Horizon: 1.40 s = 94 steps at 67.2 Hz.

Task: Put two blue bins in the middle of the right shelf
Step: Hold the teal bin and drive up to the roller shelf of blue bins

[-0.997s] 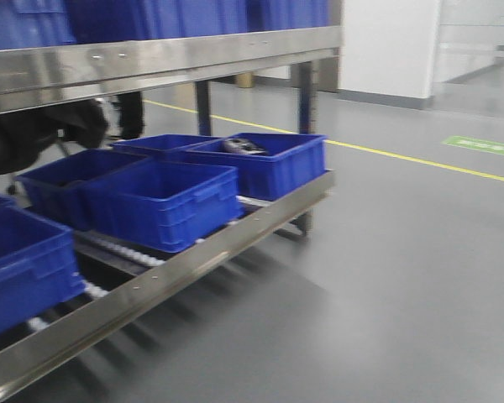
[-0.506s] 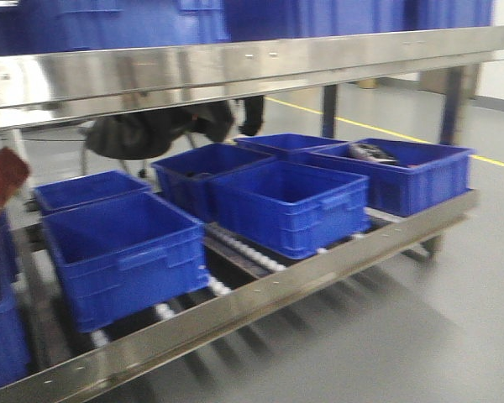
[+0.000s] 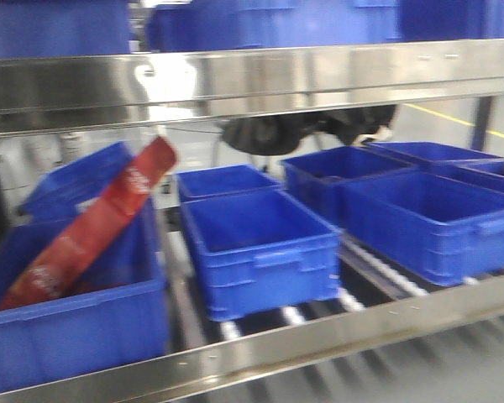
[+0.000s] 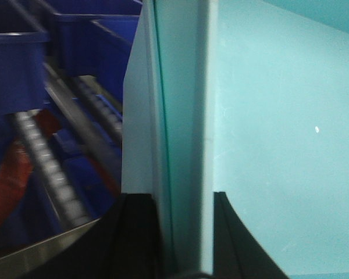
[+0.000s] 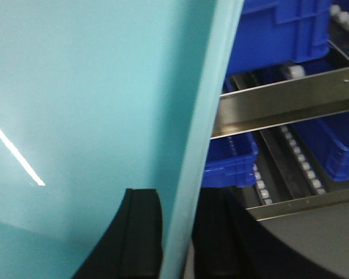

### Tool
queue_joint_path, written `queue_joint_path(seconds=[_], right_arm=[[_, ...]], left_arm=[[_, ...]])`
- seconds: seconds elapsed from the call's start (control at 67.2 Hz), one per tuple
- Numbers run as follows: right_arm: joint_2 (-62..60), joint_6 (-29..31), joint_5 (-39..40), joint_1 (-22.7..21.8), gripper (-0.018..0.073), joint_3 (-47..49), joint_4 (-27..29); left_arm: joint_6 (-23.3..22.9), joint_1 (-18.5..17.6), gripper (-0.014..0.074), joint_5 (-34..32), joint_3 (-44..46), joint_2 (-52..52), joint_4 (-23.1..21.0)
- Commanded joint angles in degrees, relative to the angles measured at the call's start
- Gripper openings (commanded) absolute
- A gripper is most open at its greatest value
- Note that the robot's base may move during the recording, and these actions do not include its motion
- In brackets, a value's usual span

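Note:
In the left wrist view, my left gripper (image 4: 183,200) is shut on the upright wall of a pale teal-blue bin (image 4: 279,116), one black finger (image 4: 138,232) on each side of the wall. My right gripper (image 5: 177,200) is likewise shut on a wall of a pale teal-blue bin (image 5: 93,87), whose smooth face fills the left of that view. Neither gripper nor the held bin shows in the front view. There, dark blue bins stand on the roller shelf: one at the centre (image 3: 256,243), others to the right (image 3: 428,218).
A steel shelf rail (image 3: 277,71) crosses the top of the front view and a lower front rail (image 3: 319,340) the bottom. The left bin (image 3: 76,336) holds a slanting red packet (image 3: 92,227). White rollers (image 5: 259,177) and more blue bins lie below the right wrist.
The front view has swept left along the shelf: the bins have slid rightwards in the frame, and the left bin with the red packet has come fully into view.

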<state>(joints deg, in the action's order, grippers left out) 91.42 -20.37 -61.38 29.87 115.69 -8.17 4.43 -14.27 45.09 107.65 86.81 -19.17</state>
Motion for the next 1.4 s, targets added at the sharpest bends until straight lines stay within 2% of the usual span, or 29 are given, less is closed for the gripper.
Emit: queue_joint_path(seconds=[0.0,1.384], right_arm=[[-0.7,1.8,4.9,0.5,-0.0162,0.9,3.5],[-0.7,1.8,4.9,0.5,-0.0162,0.9,3.5]], left_arm=[[-0.5,-0.8,-0.0111,-5.7,1.3,-1.6,-5.6],[-0.5,-0.8,-0.0111,-5.7,1.3,-1.6,-5.6]])
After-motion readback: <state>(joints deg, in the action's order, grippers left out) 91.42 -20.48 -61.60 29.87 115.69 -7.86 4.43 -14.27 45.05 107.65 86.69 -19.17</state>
